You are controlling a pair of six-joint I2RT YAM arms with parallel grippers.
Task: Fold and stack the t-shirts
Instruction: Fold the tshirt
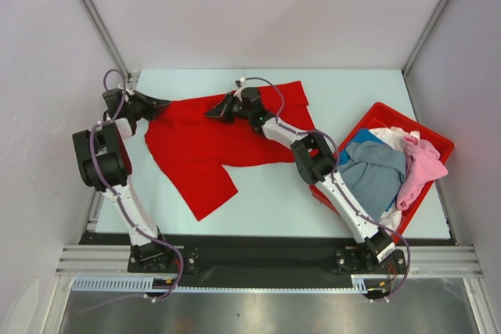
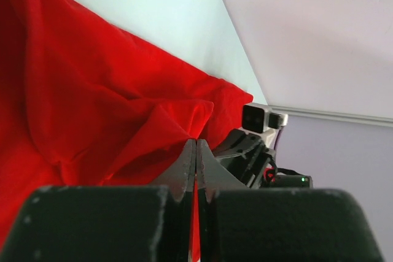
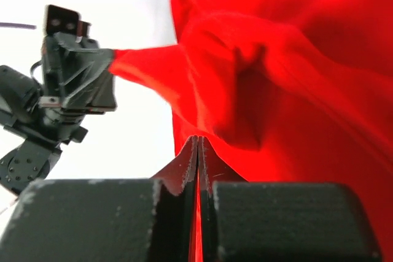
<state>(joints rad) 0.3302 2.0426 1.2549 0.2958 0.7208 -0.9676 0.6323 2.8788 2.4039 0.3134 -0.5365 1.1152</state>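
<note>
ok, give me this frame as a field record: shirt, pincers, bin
shirt in work: large bright red cloth t-shirt, spread out, rumpled, unfolded
left pincer: shut on its far-left corner
right pincer: shut on cloth near its far edge
bin: red plastic rectangular bin, to the right of that shirt
in bin: grey-blue t-shirt, pink t-shirt, white t-shirt, blue t-shirt, heaped, unfolded
stack: none visible

Red shirt (image 1: 192, 150), between the jaws: soft matt cloth, creased.
Left gripper (image 2: 196, 146), right gripper (image 3: 198, 142): matt black plastic, pale scuffs.
Table (image 1: 274, 189) beyond the jaws: smooth, matt.
</note>
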